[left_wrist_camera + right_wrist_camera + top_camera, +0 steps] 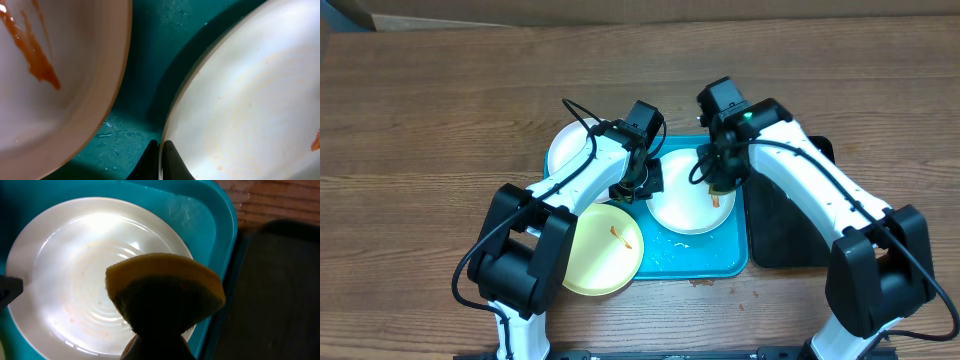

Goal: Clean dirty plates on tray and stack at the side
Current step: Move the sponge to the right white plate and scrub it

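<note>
From overhead, the large turquoise plastic tray sits at centre frame on the brown wooden table, holding a round white plate with a reddish smear; a pale yellow round plate overlaps its lower-left corner and a second white plate lies at its upper left, while a narrow black tray lies just right. The left gripper meets the central plate's left rim; the right gripper hovers over its upper right. The left wrist view alone shows the dark fingertips pinching that white plate's rim at bottom centre, with water droplets on the tray floor. The right wrist view alone reveals a yellow sponge clenched in the right jaws above the plate. No writing is legible.
</note>
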`<action>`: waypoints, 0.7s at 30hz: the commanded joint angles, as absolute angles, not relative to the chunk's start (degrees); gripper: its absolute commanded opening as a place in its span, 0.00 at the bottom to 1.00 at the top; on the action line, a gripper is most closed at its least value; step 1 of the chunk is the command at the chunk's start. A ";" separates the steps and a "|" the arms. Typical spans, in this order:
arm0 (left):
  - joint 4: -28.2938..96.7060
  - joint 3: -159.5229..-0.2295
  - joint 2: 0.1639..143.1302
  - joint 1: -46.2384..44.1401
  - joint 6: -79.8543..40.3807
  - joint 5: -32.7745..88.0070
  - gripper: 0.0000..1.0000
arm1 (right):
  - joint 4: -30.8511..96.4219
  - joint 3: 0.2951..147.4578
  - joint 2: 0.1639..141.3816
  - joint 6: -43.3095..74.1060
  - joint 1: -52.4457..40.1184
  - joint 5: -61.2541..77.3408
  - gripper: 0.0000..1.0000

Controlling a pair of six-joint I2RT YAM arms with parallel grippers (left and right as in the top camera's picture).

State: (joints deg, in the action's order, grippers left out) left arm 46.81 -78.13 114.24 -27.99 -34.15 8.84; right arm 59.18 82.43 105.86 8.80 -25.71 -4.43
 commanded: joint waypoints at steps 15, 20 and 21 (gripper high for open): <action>47.90 -77.82 114.65 -27.77 -39.48 8.84 0.04 | 47.40 71.09 104.05 16.12 -26.94 -11.77 0.04; 47.77 -77.82 114.65 -27.75 -39.44 8.82 0.04 | 42.94 68.25 104.05 14.76 -26.94 -11.51 0.04; 47.75 -77.82 114.65 -27.73 -39.44 8.82 0.04 | 42.44 67.88 104.09 14.79 -26.94 -11.51 0.04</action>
State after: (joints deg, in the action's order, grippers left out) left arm 47.75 -78.13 114.24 -27.99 -38.68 9.04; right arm 43.40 68.97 105.86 15.00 -26.76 -11.86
